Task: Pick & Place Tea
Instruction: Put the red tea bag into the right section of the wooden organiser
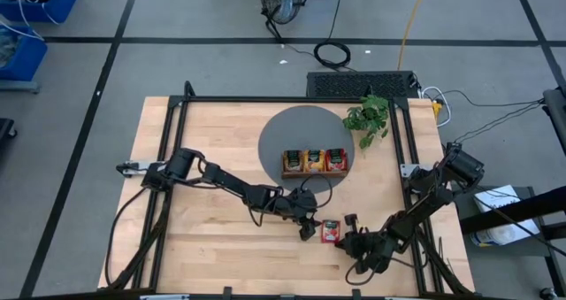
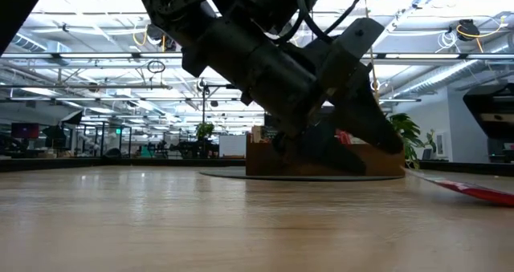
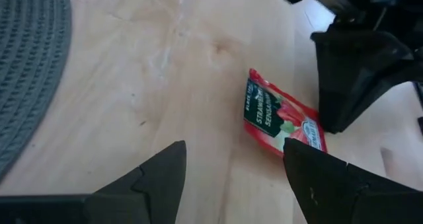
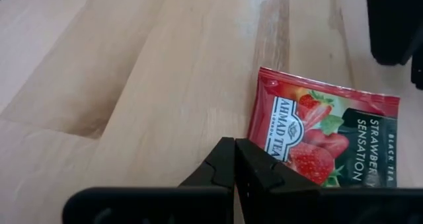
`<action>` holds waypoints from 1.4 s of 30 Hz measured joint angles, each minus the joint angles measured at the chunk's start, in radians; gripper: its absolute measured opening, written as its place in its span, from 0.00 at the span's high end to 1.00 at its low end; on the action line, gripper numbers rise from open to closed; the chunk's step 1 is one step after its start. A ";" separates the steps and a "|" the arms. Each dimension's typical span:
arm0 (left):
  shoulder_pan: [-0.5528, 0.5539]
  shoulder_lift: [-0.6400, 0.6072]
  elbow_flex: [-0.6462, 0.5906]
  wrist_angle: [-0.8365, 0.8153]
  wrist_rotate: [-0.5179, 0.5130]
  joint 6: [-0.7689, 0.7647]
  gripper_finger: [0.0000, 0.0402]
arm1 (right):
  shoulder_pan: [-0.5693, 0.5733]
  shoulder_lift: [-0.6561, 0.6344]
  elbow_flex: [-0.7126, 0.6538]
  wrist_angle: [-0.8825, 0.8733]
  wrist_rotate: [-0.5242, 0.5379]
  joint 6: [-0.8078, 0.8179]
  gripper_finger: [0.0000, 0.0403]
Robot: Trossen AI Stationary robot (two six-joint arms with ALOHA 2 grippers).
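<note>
Wooden tray (image 1: 315,173): sitting on grey mat (image 1: 283,132), holding three sachets (image 1: 314,160). Red sachet (image 1: 331,231) between left gripper (image 1: 307,226), jaws released, and right gripper (image 1: 351,240), jaws clenched on its corner.

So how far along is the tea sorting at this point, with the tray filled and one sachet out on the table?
Done: the wooden tray on the grey mat holds sachets in all three compartments. In hand: one sachet, in the right gripper. The left gripper stands open beside the red strawberry sachet, which is held tilted up from the table; the right gripper is shut on the sachet's corner. Left: placing that sachet in the tray.
</note>
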State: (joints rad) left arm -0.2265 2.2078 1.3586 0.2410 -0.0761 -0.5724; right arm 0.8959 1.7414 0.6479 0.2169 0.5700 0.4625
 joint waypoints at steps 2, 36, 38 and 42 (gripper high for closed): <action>0.001 0.000 0.000 0.004 0.009 -0.001 0.37 | 0.000 0.000 -0.008 0.002 -0.001 0.020 1.00; -0.015 0.152 0.195 0.010 0.097 0.159 0.78 | 0.008 0.002 -0.077 0.060 -0.017 0.068 1.00; -0.021 0.152 0.195 0.023 0.100 0.199 0.90 | 0.008 0.002 -0.077 0.060 -0.017 0.062 1.00; -0.030 0.152 0.195 0.036 0.101 0.261 0.97 | 0.008 0.002 -0.078 0.085 -0.017 -0.013 1.00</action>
State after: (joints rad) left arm -0.2568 2.3598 1.5539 0.2765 0.0251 -0.3111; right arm 0.9043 1.7435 0.5701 0.3016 0.5529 0.4493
